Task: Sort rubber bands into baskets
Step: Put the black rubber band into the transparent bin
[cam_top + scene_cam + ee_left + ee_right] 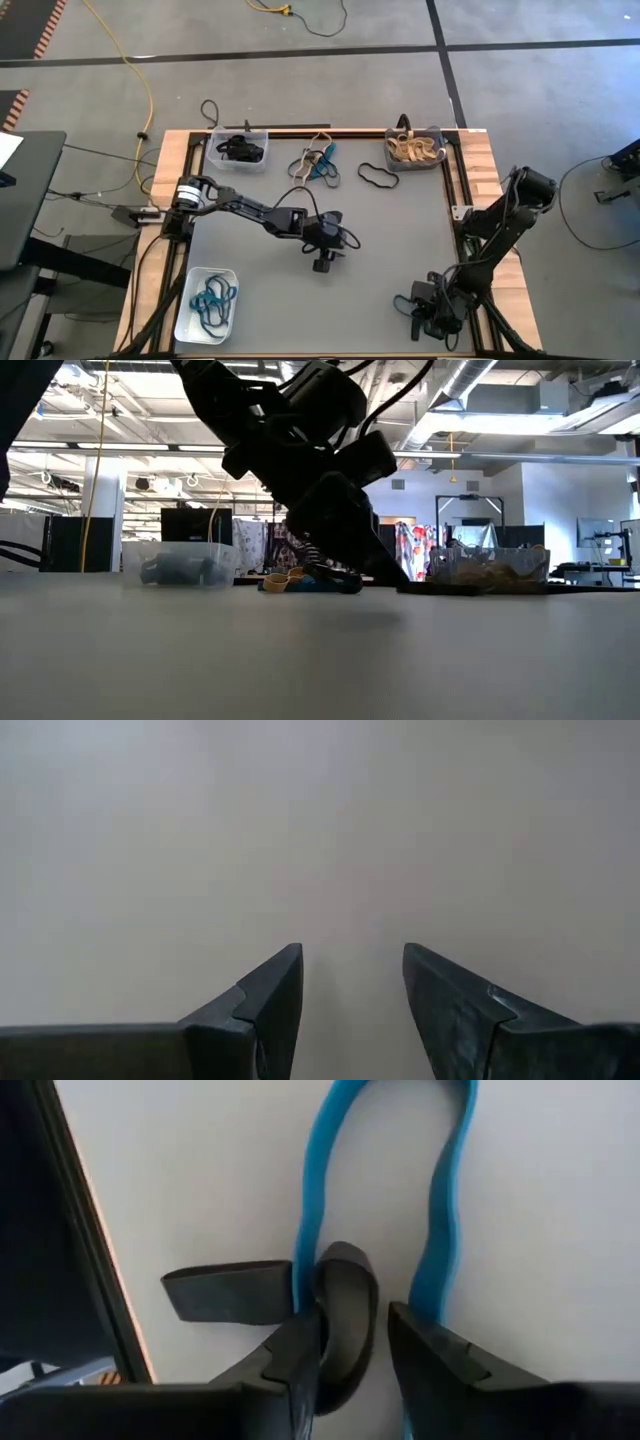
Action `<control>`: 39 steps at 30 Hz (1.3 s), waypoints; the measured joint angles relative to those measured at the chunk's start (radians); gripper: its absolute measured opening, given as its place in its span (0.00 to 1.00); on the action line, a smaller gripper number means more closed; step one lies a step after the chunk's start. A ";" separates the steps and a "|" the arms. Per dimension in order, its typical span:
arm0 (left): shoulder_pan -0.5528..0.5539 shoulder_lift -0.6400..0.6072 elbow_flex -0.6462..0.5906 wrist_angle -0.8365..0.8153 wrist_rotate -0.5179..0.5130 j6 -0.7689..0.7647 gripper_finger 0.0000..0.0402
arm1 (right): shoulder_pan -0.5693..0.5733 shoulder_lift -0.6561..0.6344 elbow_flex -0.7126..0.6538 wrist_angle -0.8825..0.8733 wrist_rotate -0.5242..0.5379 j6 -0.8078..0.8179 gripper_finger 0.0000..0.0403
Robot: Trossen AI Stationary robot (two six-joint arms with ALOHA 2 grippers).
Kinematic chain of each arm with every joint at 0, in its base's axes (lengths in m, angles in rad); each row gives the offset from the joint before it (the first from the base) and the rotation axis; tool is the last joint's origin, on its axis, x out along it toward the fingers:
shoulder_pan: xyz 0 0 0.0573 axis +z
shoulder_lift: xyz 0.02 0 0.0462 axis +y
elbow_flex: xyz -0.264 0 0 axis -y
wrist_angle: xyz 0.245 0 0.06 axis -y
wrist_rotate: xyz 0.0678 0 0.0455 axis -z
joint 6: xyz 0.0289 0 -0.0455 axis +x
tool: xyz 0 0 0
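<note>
Near edge: white basket (pixel 190 318) with teal bands at left; right hand (pixel 345 1342) at near right, fingers closing around a black band (pixel 318 1200). Mid tabletop (pixel 400 240): left hand (pixel 350 1005), fingers apart, empty. Far edge: clear basket (pixel 256 137) with black bands, loose rubber bands (pixel 318 163), grey basket (pixel 437 134) with tan bands.

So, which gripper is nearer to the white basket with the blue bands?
Left. The left gripper hovers over the table's middle, to the right of the white basket. The right gripper sits much farther right, near the table's front right corner.
</note>
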 joint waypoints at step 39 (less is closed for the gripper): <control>-0.094 -0.002 0.000 0.372 0.079 0.107 0.41 | -0.340 -0.036 0.134 -0.146 0.376 -0.731 0.06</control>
